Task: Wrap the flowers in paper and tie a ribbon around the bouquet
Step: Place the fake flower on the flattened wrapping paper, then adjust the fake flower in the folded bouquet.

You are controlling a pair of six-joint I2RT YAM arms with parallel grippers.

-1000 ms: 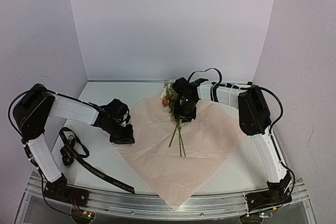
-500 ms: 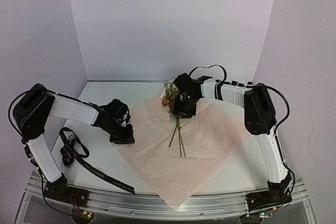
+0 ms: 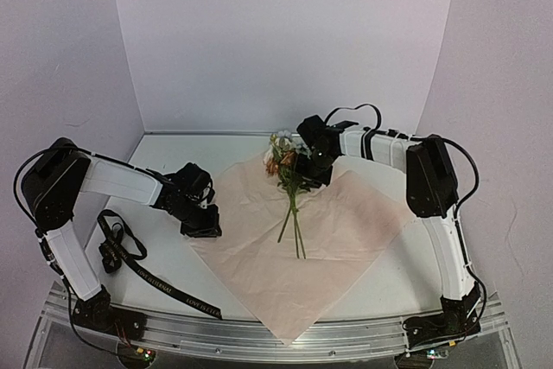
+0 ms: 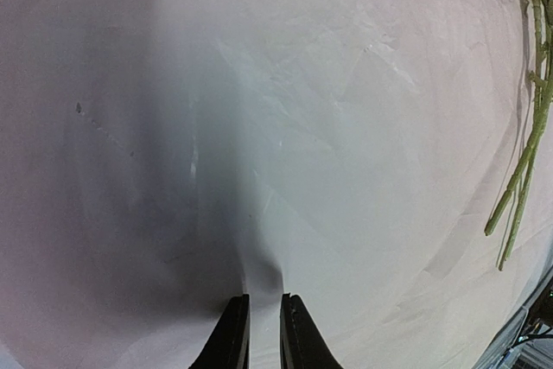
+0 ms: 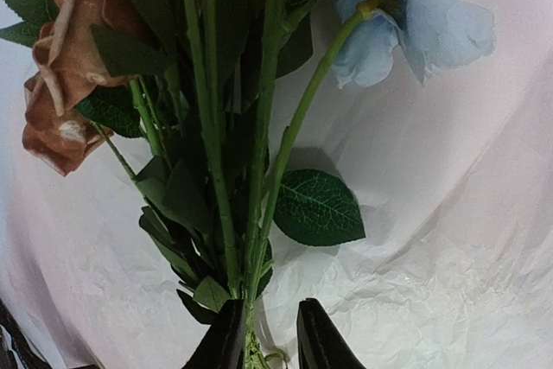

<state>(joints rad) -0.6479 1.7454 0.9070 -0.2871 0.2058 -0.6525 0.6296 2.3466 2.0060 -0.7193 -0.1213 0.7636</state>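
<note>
A large thin sheet of pale pink wrapping paper (image 3: 346, 222) lay flat on the white table (image 3: 164, 157), turned as a diamond, its near corner reaching the table's front edge. The flowers (image 3: 288, 181), a small bunch of pale blue, cream and rust blooms with green leaves, lay on the far half of the paper. Blooms pointed toward the back wall, cut ends toward the near edge. The right gripper (image 3: 314, 168) sat low over the leafy part just below the blooms, reaching in from the right side. In its wrist view the thin green stems (image 5: 259, 170) ran down into the gap between its fingers, close against one finger, with a strip of paper showing before the other. Jaws stood part-open astride the stems, not pinching them. The left gripper (image 3: 200, 224) was down at the paper's left corner, well apart from the flowers. Its fingers (image 4: 232, 334) were nearly together, a raised crease of paper running into the narrow slot between them: closed on the paper. A long narrow black ribbon (image 3: 164, 287) with gold lettering lay loose on the table left of the paper, looped beside the left arm, touched by neither gripper.
</note>
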